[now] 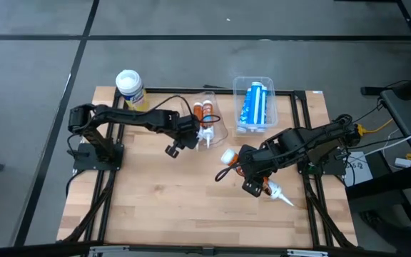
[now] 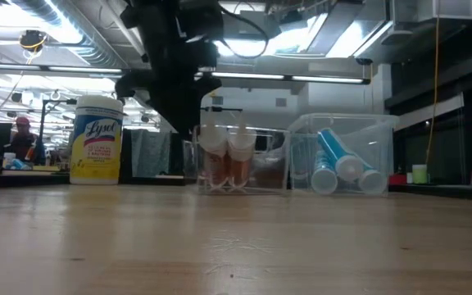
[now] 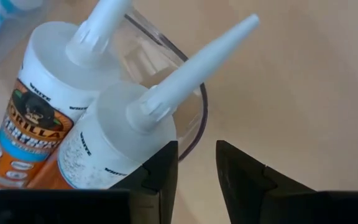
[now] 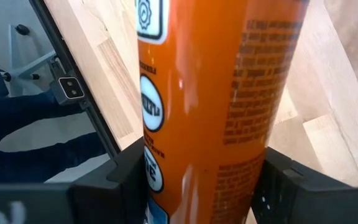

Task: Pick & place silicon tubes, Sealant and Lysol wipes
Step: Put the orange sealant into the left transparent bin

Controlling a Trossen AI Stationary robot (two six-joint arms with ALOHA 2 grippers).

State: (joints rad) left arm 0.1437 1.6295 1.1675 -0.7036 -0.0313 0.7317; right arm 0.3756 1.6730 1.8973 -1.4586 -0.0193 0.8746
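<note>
My right gripper (image 1: 257, 184) is shut on an orange sealant tube (image 4: 210, 93) with a white nozzle (image 1: 282, 197), over the table's right middle. My left gripper (image 1: 173, 148) is open by a narrow gap and empty. It is just left of a clear bin (image 1: 216, 121) holding two orange-and-white tubes (image 3: 73, 143), whose nozzles (image 3: 197, 62) stick out over the bin's rim. The Lysol wipes canister (image 1: 129, 88), yellow label and white lid, stands upright at the far left corner and also shows in the low view (image 2: 97, 139). My right gripper pinches the orange tube's body (image 4: 197, 168) between its two fingers (image 4: 120, 180), which lie across the tube on its two opposite sides. The nozzle end sticks out past the gripper toward the table's near right. The tube is clear of the table.
A second clear bin (image 1: 254, 106) with blue-and-white tubes (image 2: 342, 164) stands at the far right. Bare wooden tabletop (image 1: 170, 200) lies toward the near edge. Black frame rails (image 1: 105, 207) run along both sides.
</note>
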